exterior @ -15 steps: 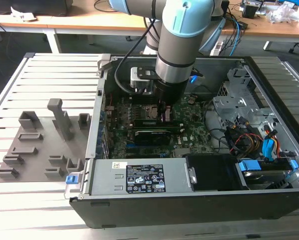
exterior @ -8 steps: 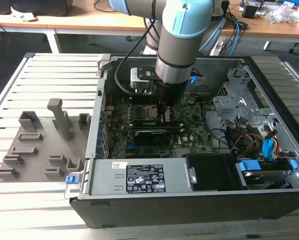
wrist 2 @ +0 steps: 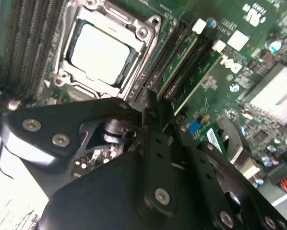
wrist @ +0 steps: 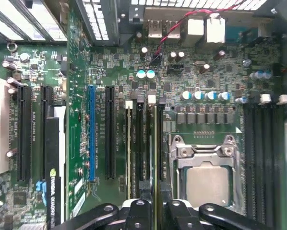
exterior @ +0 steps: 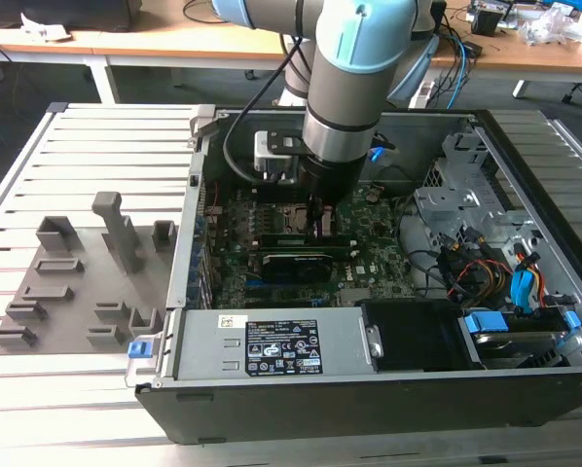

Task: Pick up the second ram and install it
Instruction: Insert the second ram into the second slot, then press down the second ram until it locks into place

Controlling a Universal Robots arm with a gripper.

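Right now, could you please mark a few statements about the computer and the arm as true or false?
1. The gripper is down inside the open computer case, over the motherboard. True.
2. A cooler covers the processor socket. False: the socket is uncovered, and the processor's metal lid shows in both wrist views.
3. The second ram stands on edge in a slot beside the processor socket, right at the gripper. True.
4. The grey fixture lies on the exterior view's right of the case. False: it lies on the slatted table on the exterior view's left of the case.
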